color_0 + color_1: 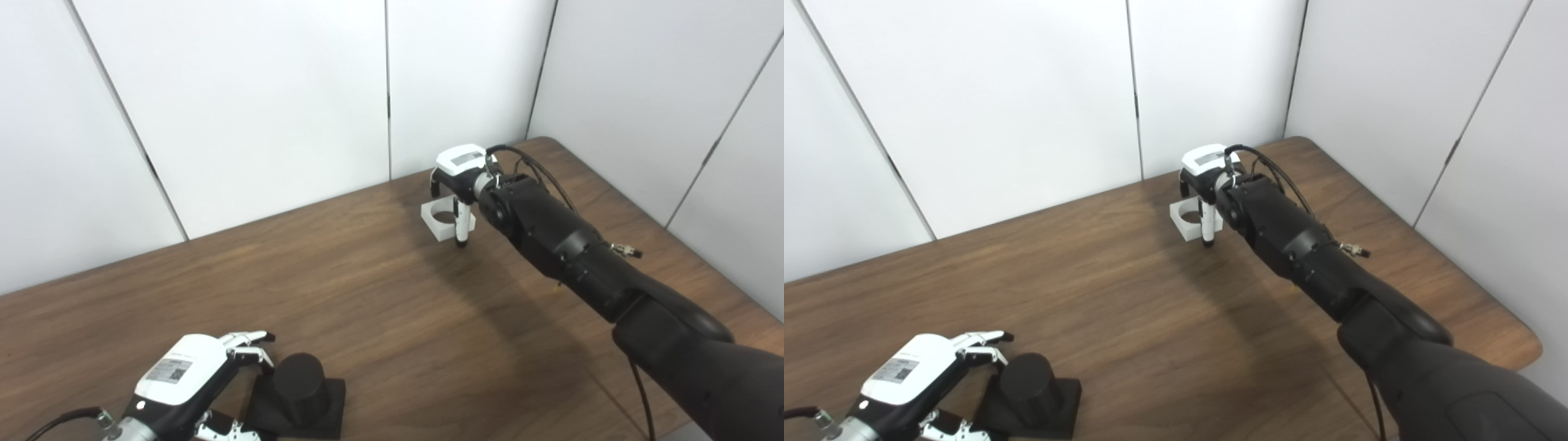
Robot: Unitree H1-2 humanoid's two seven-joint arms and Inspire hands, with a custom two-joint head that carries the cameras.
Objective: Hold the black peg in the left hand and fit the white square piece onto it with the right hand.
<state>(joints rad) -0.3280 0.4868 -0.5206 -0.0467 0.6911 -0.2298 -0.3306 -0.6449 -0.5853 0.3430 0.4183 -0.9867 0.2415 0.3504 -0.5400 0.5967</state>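
The black peg (298, 381) is a short cylinder standing on a square black base at the near left of the table. My left hand (195, 375) is just left of it, open, with fingers (251, 346) reaching toward the peg's far side and the thumb low near the base. The white square piece (438, 220), with a round hole, lies flat on the table at the far middle. My right hand (456, 184) hovers over it, fingers at its far left corner and thumb (463, 228) down at its right side. It looks open around the piece, which rests on the table.
The brown wooden table (367, 306) ends at white wall panels behind and to the right. Its rounded far right corner (1304, 142) lies beyond my right hand. My black right arm (569, 245) stretches across the right half of the table.
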